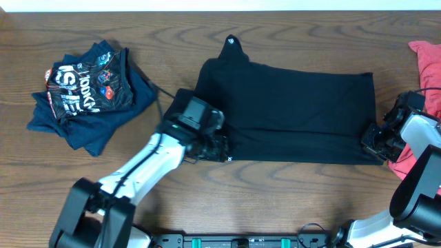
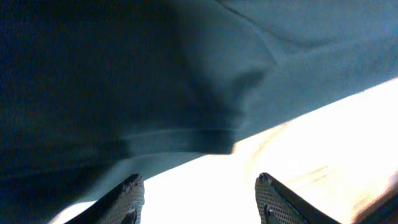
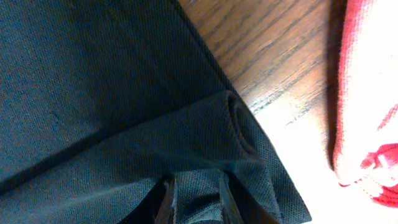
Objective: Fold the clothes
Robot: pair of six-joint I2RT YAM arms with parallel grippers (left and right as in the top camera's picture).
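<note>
A black T-shirt [image 1: 289, 110] lies folded lengthwise across the middle of the table, with a small white label at its top left. My left gripper [image 1: 219, 148] is at the shirt's lower left corner; in the left wrist view its fingers [image 2: 199, 196] are open and empty, just below the hem of the black fabric [image 2: 124, 93]. My right gripper [image 1: 372, 141] is at the shirt's lower right corner; in the right wrist view its fingers [image 3: 196, 196] are slightly open on the black fabric [image 3: 93, 93].
A navy and printed pile of clothes [image 1: 86, 89] lies at the far left. A coral-red garment [image 1: 428, 62] lies at the right edge, close to my right arm, and shows in the right wrist view [image 3: 367, 99]. Brown wooden table [image 1: 289, 200].
</note>
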